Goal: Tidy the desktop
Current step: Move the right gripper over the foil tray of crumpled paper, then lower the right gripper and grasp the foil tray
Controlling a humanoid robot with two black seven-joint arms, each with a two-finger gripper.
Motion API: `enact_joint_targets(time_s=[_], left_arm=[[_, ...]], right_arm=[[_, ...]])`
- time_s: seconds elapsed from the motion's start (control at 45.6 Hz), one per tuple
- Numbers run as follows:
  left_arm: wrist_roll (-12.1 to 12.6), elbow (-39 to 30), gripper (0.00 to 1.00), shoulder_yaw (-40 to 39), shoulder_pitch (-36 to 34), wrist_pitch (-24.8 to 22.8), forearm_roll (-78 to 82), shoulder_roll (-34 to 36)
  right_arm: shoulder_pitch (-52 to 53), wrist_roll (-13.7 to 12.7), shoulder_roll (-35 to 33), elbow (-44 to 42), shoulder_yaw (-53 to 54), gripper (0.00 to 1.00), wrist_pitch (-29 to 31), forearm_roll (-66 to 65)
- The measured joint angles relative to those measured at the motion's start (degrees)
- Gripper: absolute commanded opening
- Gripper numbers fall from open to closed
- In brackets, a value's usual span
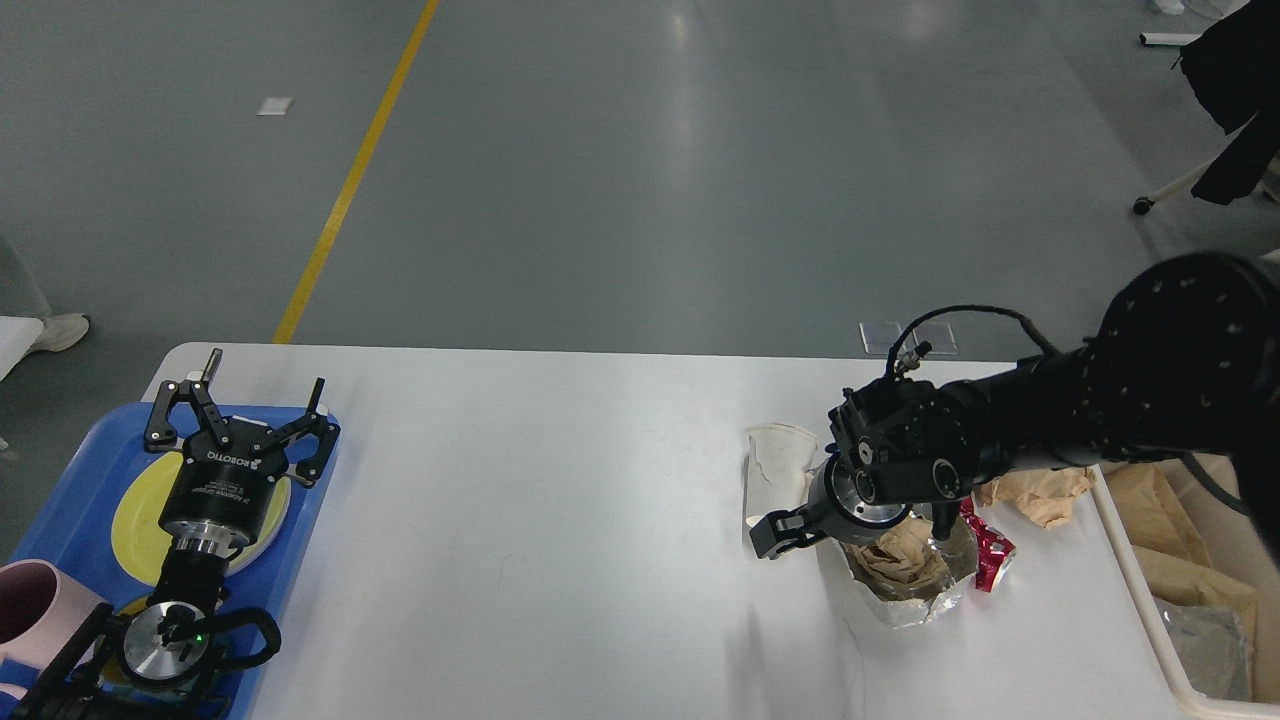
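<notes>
The white desktop point(550, 520) fills the lower half of the head view. Near its right side lies litter: a crushed white paper cup point(772, 462), a sheet of silver foil point(915, 600) holding crumpled brown paper point(900, 562), a red wrapper point(990, 560) and another brown paper wad point(1035, 495). My right gripper point(860, 532) hangs open just above the foil and its paper, one finger beside the cup, and holds nothing. My left gripper point(245, 415) is open and empty above the blue tray point(70, 470).
The blue tray at the left edge holds a yellow plate point(135, 520) and a pink cup point(30, 600). A cream bin point(1130, 560) at the right edge holds brown paper and foil. Grey floor with a yellow line lies beyond the table.
</notes>
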Motion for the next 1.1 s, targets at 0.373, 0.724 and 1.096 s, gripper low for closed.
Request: enact_joint_targets(time_s=[0.373,0.724,1.096], left_arm=[[0.0,0.0,0.97,0.0,0.0,-0.11,0.02,-0.01],[0.0,0.0,0.97,0.0,0.0,-0.11,0.02,-0.01],[0.0,0.01,0.97,0.0,-0.03,-0.11,0.02,-0.01]], right_arm=[[-7.09,-0.46,1.82,-8.0,-0.01,1.0,-1.02,-1.68],[-10.91,-0.53,1.66,-10.11,-0.18,0.44,-1.03,-3.55],[-11.29,-0.55,1.23,-10.16,-0.71,0.0,-1.11,-2.8]])
